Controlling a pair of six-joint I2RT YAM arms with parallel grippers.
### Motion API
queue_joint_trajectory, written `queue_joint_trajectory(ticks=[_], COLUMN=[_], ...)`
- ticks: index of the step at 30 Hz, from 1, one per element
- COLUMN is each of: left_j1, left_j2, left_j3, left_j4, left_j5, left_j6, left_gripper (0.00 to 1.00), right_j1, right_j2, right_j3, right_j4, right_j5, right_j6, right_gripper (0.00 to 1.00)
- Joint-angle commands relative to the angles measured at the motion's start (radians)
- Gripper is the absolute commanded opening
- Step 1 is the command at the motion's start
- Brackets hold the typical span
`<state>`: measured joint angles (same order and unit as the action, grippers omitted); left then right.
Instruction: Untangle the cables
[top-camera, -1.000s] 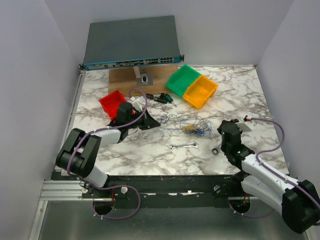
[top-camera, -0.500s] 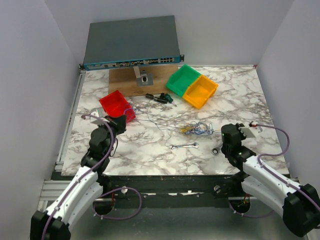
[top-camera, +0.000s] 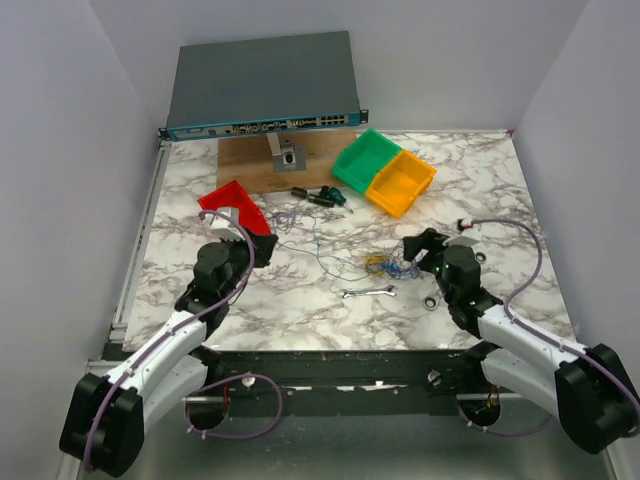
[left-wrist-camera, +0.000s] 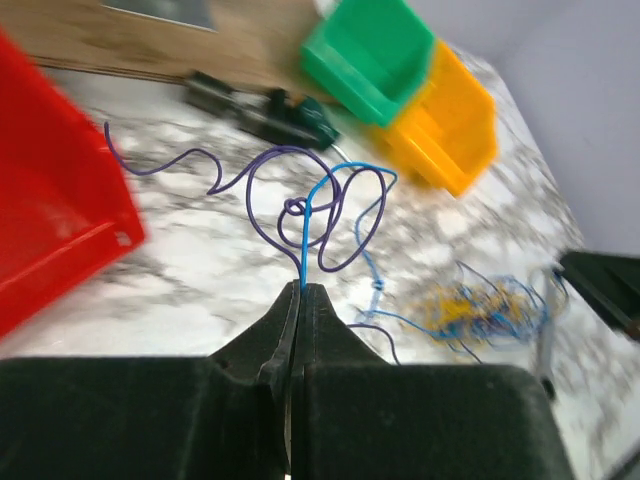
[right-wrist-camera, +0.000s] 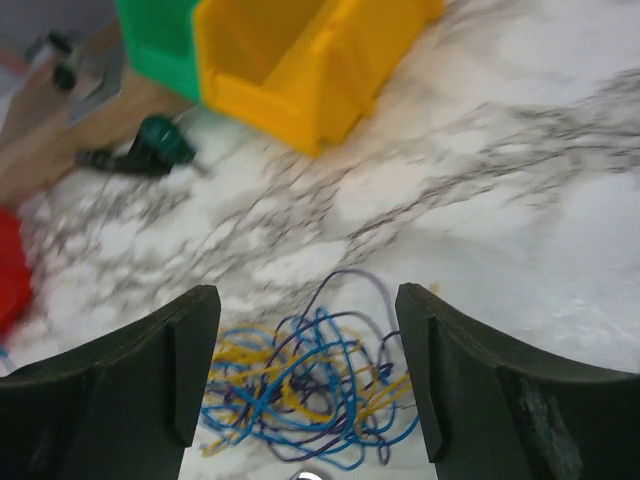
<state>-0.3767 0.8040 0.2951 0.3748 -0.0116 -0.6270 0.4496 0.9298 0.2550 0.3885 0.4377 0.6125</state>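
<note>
**My right end effector (right-wrist-camera: 308, 320), just opened, above the fine blue-and-yellow cable tangle (right-wrist-camera: 300, 405).**
My left end effector (left-wrist-camera: 300, 295), pinching a blue and a purple strand (left-wrist-camera: 306, 235), has drawn them partly out; separation begun.

Our white-and-black left arm (top-camera: 170, 340) reaches from the lower left of the overhead view toward centre-left. Its black two-finger left gripper (left-wrist-camera: 301, 290) is pressed tight, pinching a thin blue and a purple wire (left-wrist-camera: 304, 240) at the tips. Our matching right arm (top-camera: 520, 345) stretches from lower right toward centre, and the black right gripper (right-wrist-camera: 305, 300) has its jaws spread wide.
</note>
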Motion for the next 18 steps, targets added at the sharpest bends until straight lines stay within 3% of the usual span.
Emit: queue_joint_trajectory(ticks=[1, 9, 18], left_j1=[-0.031, -0.100, -0.183], left_j2=[0.106, 0.231, 0.321], left_j3=[0.059, 0.125, 0.215], left_j4=[0.212, 0.288, 0.209], left_j5=[0.364, 0.563, 0.612], left_j6=[0.064, 0.086, 0.138], left_gripper=[0.00, 0.00, 0.00], right_j1=[0.000, 0.039, 0.085], right_j2=[0.108, 0.249, 0.254], right_j3=[0.017, 0.056, 0.035], right_j4=[0.220, 0.346, 0.461], right_j5=[-0.481, -0.805, -0.934], right_j6=[-0.176, -0.204, -0.226], right_gripper=[0.80, 0.81, 0.76])
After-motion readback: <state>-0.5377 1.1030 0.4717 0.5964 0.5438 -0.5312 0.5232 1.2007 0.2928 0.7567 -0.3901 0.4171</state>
